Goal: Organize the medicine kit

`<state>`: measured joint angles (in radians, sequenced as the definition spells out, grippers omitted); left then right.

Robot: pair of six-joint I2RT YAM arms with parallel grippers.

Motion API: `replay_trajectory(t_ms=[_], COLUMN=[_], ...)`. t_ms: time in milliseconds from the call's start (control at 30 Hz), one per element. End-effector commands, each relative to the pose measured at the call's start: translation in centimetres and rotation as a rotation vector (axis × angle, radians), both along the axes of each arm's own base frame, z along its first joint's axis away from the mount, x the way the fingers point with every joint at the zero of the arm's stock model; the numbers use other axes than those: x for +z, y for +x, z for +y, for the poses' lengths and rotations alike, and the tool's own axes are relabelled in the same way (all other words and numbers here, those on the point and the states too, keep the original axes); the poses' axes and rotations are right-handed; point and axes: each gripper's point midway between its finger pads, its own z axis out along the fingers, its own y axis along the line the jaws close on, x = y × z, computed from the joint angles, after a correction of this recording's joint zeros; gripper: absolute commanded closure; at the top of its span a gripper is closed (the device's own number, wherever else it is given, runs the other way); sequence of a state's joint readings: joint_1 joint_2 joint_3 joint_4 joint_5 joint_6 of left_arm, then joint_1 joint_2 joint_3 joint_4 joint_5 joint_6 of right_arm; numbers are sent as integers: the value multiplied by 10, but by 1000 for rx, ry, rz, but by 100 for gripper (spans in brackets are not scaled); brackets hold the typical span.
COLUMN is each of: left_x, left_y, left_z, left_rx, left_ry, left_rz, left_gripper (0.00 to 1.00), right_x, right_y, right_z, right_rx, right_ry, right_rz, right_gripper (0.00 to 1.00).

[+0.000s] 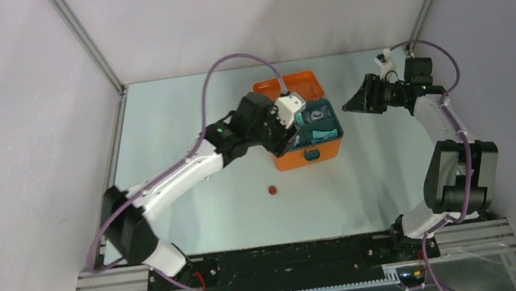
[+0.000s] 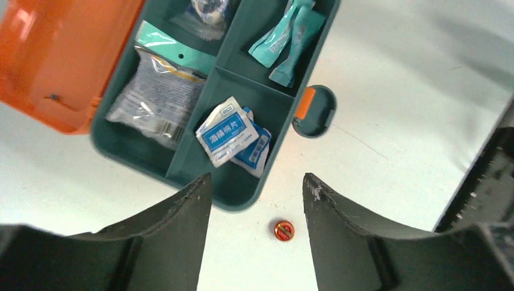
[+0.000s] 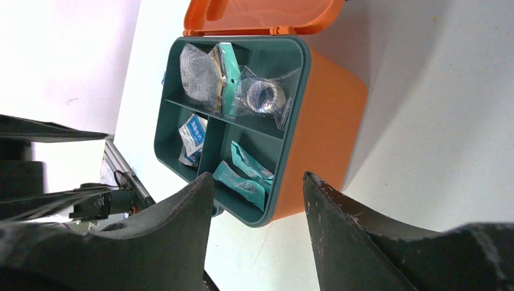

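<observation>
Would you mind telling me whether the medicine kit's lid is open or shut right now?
Open. The medicine kit's orange lid is swung back, exposing the teal tray and its packets.

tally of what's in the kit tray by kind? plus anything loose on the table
Blue-white packets: 3
Teal sachets: 2
Clear bag with tape roll: 1
Clear bag with gauze-like pad: 1
Small red round item, loose on the table: 1
Total: 8

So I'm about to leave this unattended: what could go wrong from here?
1. The left gripper hangs open right over the tray's near edge; lowering could catch its rim and drag the medicine kit.
2. The small red disc lies outside on the table and may be left out.
</observation>
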<state>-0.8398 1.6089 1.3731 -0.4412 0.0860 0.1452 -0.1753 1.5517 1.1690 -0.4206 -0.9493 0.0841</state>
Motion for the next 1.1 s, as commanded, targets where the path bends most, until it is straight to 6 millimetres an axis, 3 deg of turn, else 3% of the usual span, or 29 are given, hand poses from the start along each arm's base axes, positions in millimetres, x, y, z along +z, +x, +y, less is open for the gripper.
replay_trajectory(t_ms=[0, 100, 133, 167, 233, 300, 433, 600, 733, 1000, 1067], left_x=[53, 52, 38, 38, 20, -5, -53, -99, -126, -159, -162], left_y=[-11, 19, 23, 35, 46, 52, 54, 53, 51, 47, 46], left_z=[34, 97, 114, 141, 183, 217, 257, 282, 291, 291, 291], left_rx=[-9, 224, 283, 384, 521, 618, 692, 701, 692, 668, 665], left_ry=[-91, -68, -39, -28, 15, 71, 186, 353, 440, 471, 476], left_rz=[2, -4, 11, -4, 11, 49, 145, 215, 283, 394, 409], left_gripper=[35, 29, 29, 28, 29, 29, 31, 28, 27, 32, 38], right_x=[16, 18, 18, 18, 20, 20, 18, 16, 15, 11, 10], right_y=[1, 1, 1, 1, 0, 1, 1, -1, 0, 1, 1], right_z=[-5, -5, -5, -5, -4, -3, -1, -2, -3, -4, -4], right_rx=[-1, -1, 0, 1, 5, 8, 14, 16, 17, 14, 15], right_ry=[-42, -50, -50, -51, -51, -52, -51, -54, -53, -53, -51], right_rz=[-92, -101, -102, -104, -111, -115, -112, -103, -102, -92, -88], right_gripper=[39, 39, 39, 39, 39, 39, 39, 39, 39, 39, 39])
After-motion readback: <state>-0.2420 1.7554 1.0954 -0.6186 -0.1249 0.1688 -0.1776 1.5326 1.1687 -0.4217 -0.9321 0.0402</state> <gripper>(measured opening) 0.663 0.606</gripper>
